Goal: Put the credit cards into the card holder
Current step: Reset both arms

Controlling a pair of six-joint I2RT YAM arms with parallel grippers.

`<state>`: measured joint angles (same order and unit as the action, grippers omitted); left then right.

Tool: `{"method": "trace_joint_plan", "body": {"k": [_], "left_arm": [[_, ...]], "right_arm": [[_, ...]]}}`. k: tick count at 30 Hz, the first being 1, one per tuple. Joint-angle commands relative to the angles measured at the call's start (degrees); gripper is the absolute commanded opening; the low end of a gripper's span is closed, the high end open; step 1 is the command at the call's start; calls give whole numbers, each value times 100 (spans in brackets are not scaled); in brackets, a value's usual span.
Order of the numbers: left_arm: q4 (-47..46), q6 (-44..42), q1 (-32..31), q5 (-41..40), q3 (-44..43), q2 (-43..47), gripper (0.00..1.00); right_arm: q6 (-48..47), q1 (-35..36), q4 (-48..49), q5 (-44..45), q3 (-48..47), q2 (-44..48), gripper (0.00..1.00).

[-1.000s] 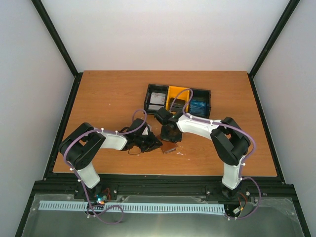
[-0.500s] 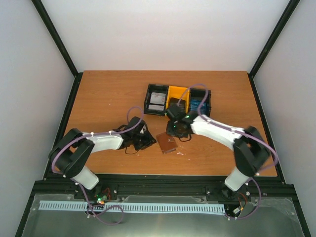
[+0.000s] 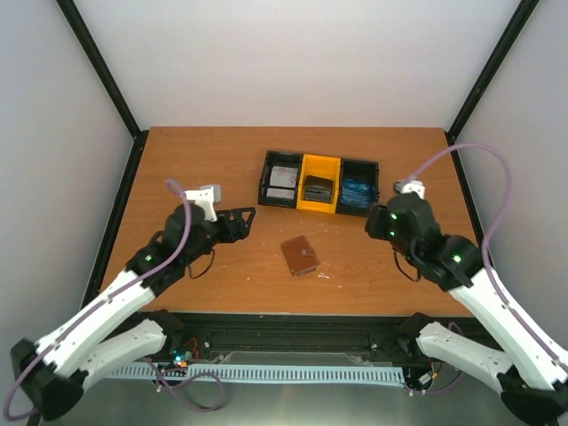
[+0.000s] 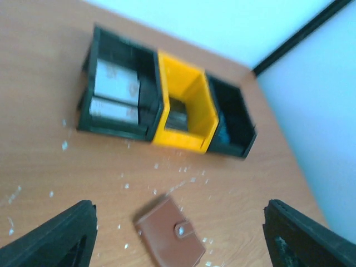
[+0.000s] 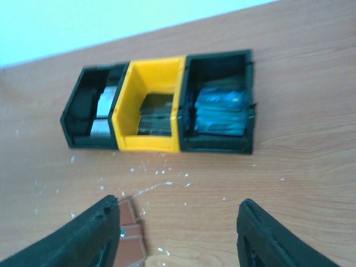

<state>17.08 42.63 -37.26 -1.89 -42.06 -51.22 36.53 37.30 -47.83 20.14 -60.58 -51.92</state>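
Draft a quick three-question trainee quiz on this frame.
1. True or false: the card holder lies closed on the table.
2. From the top camera, which tray compartment holds the blue cards? A left, B middle, C right.
3. What do the left gripper and the right gripper hold?
Key: 1 true. 2 C. 3 nothing; both stand open.
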Motion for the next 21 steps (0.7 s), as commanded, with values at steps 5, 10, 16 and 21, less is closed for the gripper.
{"method": "trace_joint_plan", "body": {"k": [5,10,16,21], "left_arm": [[416,-1349,60,-1378,-275,1843,100],[700,-1427,60,-1932,-584,2196,100],[1058,-1406,60,-2216,-910,2125,100],[1022,-1370,60,-2322,-858,2138,100]], "right_arm": [[-714,-47,-794,1491,-52,1468,85],[-978,-47,-775,1895,-117,2096,100],[-1054,-47,-606,2236,-171,2520,100],[-999,-48,-543,2266,-140,2578,100]]}}
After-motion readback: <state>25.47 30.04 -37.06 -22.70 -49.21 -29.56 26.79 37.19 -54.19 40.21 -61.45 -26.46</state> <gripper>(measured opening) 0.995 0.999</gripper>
